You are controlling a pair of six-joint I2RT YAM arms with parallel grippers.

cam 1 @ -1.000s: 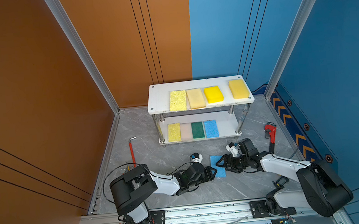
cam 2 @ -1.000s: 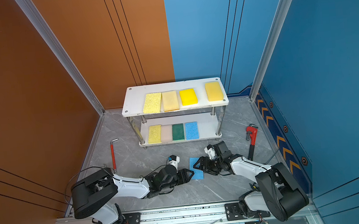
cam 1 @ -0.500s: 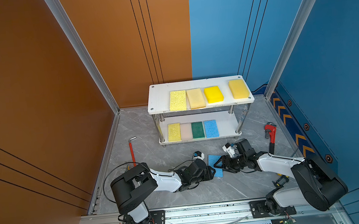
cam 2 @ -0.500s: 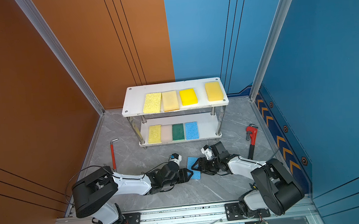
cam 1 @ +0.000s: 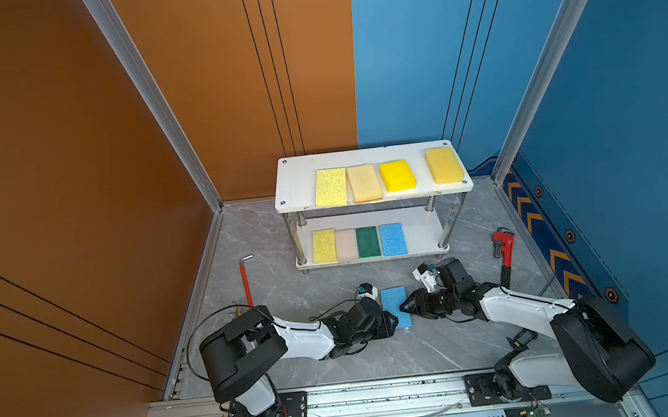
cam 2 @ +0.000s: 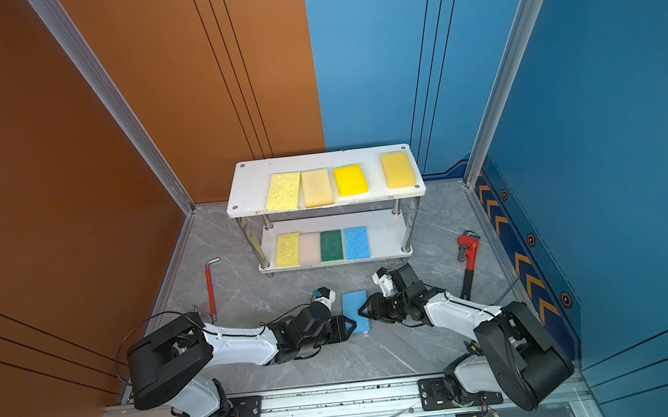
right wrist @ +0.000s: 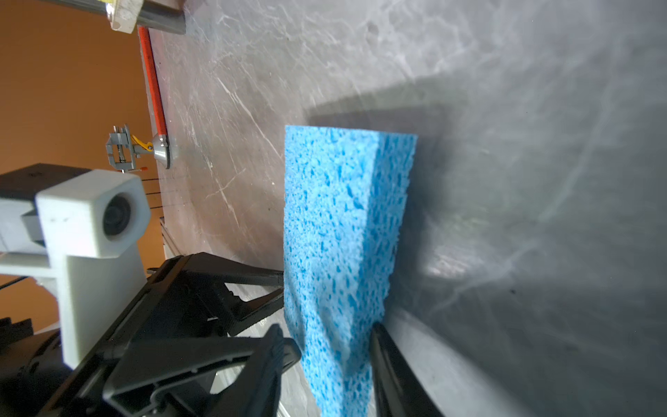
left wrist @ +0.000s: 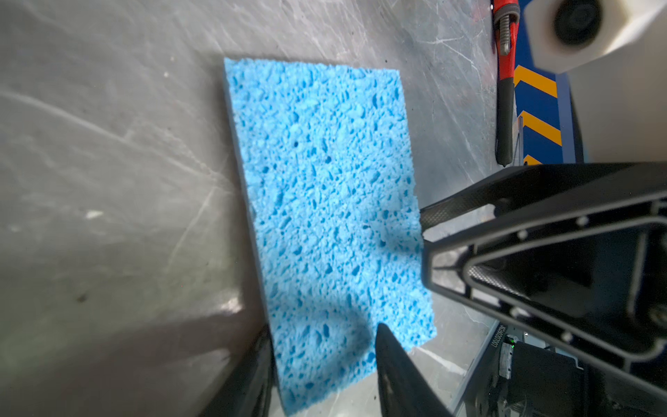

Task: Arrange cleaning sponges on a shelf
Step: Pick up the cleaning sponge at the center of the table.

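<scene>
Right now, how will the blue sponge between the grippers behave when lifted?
Probably floppy: the blue sponge is thin and dents where the right gripper pinches. Likely light, being full of holes. Its rough face should resist slipping.

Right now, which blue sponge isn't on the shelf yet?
The loose blue sponge between the left gripper and right gripper. The other blue sponge lies on the shelf's lower board, rightmost in its row.

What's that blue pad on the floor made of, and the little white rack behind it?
The blue sponge looks like cellulose foam: matte, riddled with irregular open pores. The shelf boards look like white-coated wood or plastic, I cannot tell which; its posts look like polished metal, mirroring their surroundings.
</scene>
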